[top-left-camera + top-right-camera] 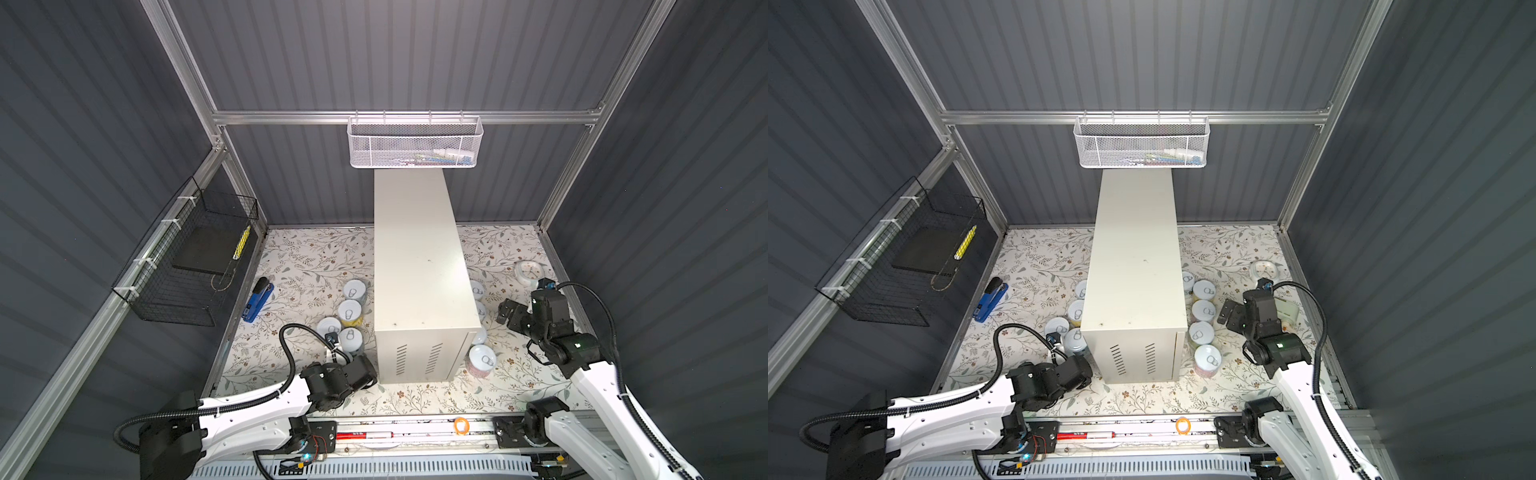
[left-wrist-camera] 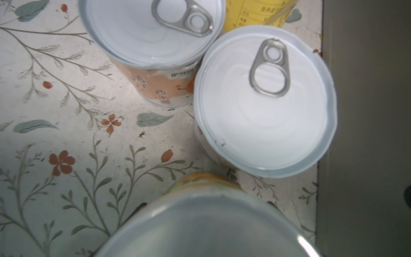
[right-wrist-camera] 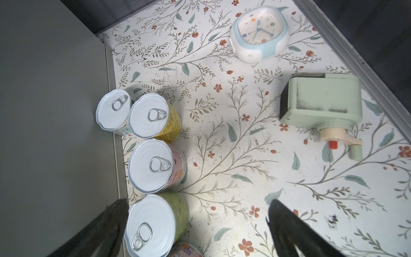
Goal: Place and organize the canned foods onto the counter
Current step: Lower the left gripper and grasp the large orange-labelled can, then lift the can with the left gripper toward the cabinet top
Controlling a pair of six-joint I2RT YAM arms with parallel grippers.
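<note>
The counter (image 1: 419,266) (image 1: 1133,266) is a tall cream box with a bare top. Several cans stand on the floral floor to its left (image 1: 350,309) and in a row to its right (image 1: 1203,310). My left gripper (image 1: 363,370) is low beside the counter's front left corner. In the left wrist view it is shut on an orange-green labelled can (image 2: 204,222), whose lid fills the space between the fingers (image 2: 136,208). My right gripper (image 1: 509,313) (image 3: 198,203) hangs open above the right row. A green-labelled can (image 3: 153,224) sits near one finger.
A white clock (image 3: 259,33) and a mint pencil sharpener (image 3: 320,100) lie right of the cans. A blue stapler (image 1: 257,299) lies at the left wall. A black wire basket (image 1: 187,266) and a white mesh basket (image 1: 415,143) hang on the frame.
</note>
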